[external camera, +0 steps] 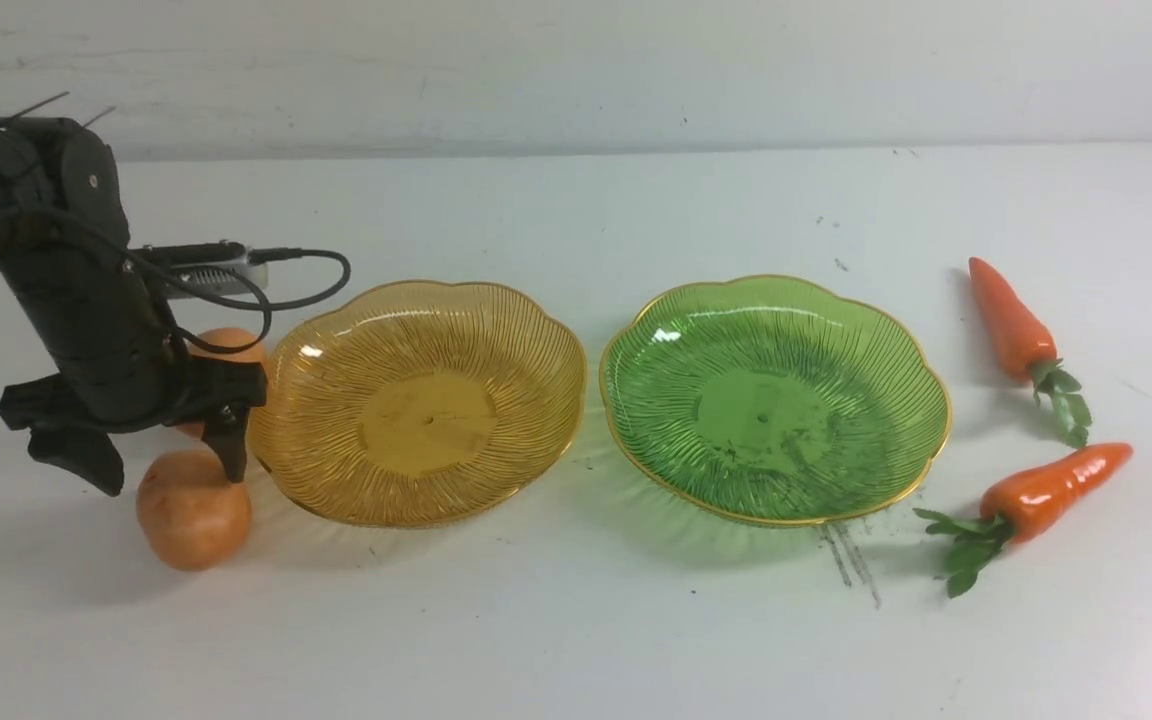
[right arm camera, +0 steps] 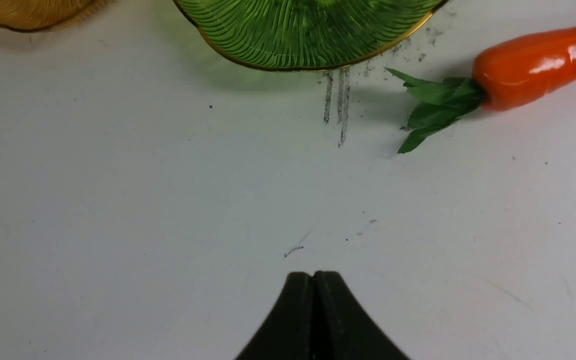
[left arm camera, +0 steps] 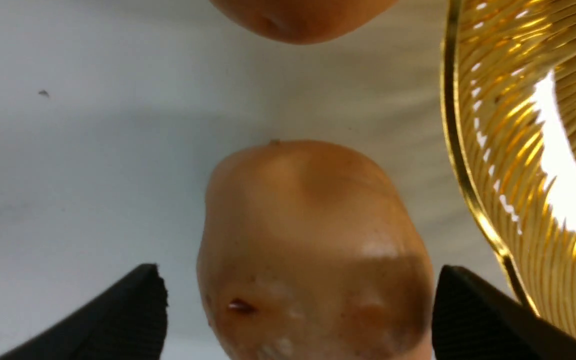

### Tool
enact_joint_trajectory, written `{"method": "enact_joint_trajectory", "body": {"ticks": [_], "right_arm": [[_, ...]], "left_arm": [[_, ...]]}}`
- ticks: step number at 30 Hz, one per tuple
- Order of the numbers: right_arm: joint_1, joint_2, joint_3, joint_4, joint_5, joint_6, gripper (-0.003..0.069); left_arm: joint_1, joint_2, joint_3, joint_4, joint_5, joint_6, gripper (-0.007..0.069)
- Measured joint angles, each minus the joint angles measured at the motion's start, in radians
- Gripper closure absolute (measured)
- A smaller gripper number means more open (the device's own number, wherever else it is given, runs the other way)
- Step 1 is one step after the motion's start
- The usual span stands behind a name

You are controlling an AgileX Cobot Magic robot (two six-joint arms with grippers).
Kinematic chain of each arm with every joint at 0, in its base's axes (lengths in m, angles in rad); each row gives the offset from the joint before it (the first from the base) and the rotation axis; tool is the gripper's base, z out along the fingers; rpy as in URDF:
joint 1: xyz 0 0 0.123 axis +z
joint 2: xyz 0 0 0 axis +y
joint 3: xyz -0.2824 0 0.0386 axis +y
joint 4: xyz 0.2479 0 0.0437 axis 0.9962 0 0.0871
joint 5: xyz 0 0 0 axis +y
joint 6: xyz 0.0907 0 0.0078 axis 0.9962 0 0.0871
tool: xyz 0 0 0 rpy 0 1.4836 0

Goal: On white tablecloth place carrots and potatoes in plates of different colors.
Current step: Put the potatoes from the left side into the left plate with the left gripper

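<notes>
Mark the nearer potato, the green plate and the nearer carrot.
nearer potato [external camera: 193,512], front view, middle of its body
green plate [external camera: 866,400], front view, bare ribbed wall
nearer carrot [external camera: 1056,487], front view, orange body

Pale grey wall at the back, faintly scuffed, few dark specks

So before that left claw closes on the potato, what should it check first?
1. The left gripper is open and straddles the near potato: ok.
2. The far potato lies apart from it, out of the grasp: ok.
3. Gap between the plate-side finger and the rim of the amber plate: cannot tell.
4. The amber plate holds nothing, so there is room: ok.
5. The right gripper is shut over bare white tablecloth, out of the way: ok.
</notes>
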Motion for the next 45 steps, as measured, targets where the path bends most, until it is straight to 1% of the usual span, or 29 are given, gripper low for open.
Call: {"method": "enact_joint_trajectory", "body": {"ticks": [6,9,13,22,25,29,32,35,37,39,42,45], "right_arm": [[0.0,0.0,0.0,0.016,-0.001,-0.014,0.0669],[0.0,0.0,0.0,0.034,-0.001,-0.022,0.0669],[0.0,0.0,0.0,0.051,-0.003,-0.025,0.0669],[0.0,0.0,0.0,0.052,-0.003,-0.028,0.0669],[0.0,0.0,0.0,0.052,-0.003,-0.029,0.0669],[0.0,0.0,0.0,0.052,-0.003,-0.029,0.0669],[0.0,0.0,0.0,0.052,-0.003,-0.029,0.0669],[0.0,0.0,0.0,0.052,-0.003,-0.029,0.0669],[0.0,0.0,0.0,0.052,-0.003,-0.029,0.0669],[0.0,0.0,0.0,0.052,-0.003,-0.029,0.0669],[0.0,0.0,0.0,0.052,-0.003,-0.034,0.0669],[0.0,0.0,0.0,0.052,0.001,-0.048,0.0669]], "left_arm": [[0.0,0.039,-0.002,0.023,-0.001,-0.021,-0.0052],[0.0,0.053,-0.004,0.027,-0.001,-0.021,-0.0033],[0.0,0.055,-0.006,0.028,-0.001,-0.024,0.0012],[0.0,0.057,-0.011,0.048,0.014,-0.043,0.0013],[0.0,0.06,-0.049,0.109,0.082,-0.046,0.0013],[0.0,0.019,-0.13,0.131,0.139,-0.048,0.0013],[-0.006,-0.023,-0.199,0.083,0.144,-0.047,0.0013],[-0.037,-0.05,-0.278,0.0,0.153,-0.024,0.0013],[-0.079,-0.047,-0.323,-0.057,0.13,0.0,0.0013],[-0.133,-0.015,-0.354,-0.107,0.062,0.021,0.0013],[-0.183,0.04,-0.361,-0.13,-0.01,0.04,0.0013],[-0.224,0.122,-0.361,-0.119,-0.055,0.058,0.0013]]}}
